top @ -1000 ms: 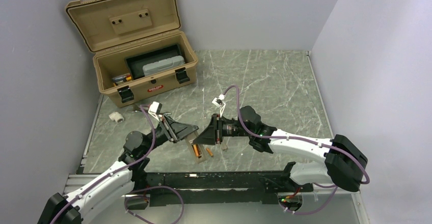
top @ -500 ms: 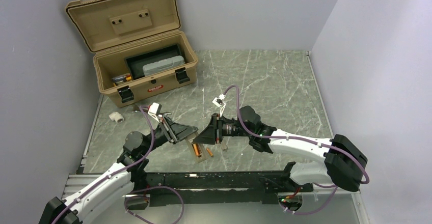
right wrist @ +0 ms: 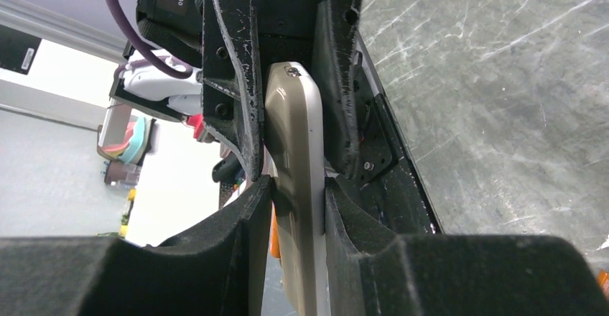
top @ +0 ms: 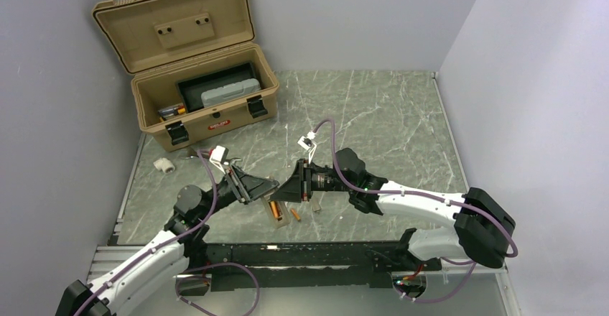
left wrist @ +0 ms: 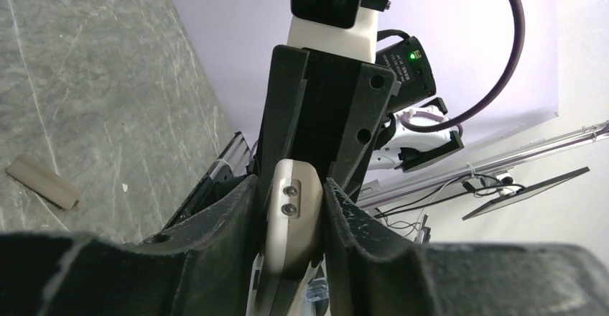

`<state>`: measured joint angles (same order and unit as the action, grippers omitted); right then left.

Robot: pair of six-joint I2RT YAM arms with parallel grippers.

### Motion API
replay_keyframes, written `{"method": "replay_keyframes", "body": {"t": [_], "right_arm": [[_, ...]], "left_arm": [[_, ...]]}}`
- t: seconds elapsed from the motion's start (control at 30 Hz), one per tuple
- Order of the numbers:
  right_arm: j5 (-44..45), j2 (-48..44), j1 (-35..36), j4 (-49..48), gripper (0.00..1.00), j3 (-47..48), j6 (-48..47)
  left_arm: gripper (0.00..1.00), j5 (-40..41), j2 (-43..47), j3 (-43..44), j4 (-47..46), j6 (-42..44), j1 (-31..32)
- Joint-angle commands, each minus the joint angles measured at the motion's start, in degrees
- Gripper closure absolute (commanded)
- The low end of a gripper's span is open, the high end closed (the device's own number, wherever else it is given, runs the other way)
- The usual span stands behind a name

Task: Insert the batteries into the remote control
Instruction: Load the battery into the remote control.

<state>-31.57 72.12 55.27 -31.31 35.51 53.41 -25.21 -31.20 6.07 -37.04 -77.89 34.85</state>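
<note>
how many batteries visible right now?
2. One battery sits in the remote's open back; the other battery lies loose on the table just right of it. More may be hidden in the toolbox.

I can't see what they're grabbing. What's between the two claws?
The remote. Each wrist view shows it pinched, by both grippers near the same end; the top view shows it between them too.

Greyish remote control (top: 279, 217) back-up, orange battery (top: 273, 208) seemingly seated; second battery (top: 295, 215) just beside.
</note>
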Motion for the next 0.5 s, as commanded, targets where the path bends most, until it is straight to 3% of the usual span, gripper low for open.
{"method": "replay_keyframes", "body": {"t": [0.0, 0.17, 0.27, 0.33, 0.4, 0.47], "right_arm": [[0.4, -0.3, 0.0, -4.2, 1.0, 2.6, 0.8], [1.1, -0.5, -0.1, -3.8, 1.0, 2.5, 0.3], [1.2, -0.7, -0.1, -3.5, 1.0, 2.5, -0.7], [1.2, -0.9, -0.1, -2.5, 0.86, 3.0, -1.7], [1.2, -1.3, -0.1, -0.6, 0.65, 3.9, -3.2], [1.6, -2.1, -0.1, 1.9, 0.52, 4.7, -5.2]], "left_arm": [[0.63, -0.7, 0.9, 0.7, 0.2, 1.6, 0.0], [0.8, -0.5, 1.4, 0.5, 0.6, 1.5, 0.0], [0.99, -0.5, 1.5, 0.6, 1.0, 1.5, 0.0], [1.0, -0.3, 1.7, 0.7, 1.7, 1.7, 0.0], [1.0, 0.0, 1.9, 1.1, 3.2, 2.3, 0.0], [1.0, 0.5, 2.2, 1.3, 4.4, 2.8, 0.0]]}}
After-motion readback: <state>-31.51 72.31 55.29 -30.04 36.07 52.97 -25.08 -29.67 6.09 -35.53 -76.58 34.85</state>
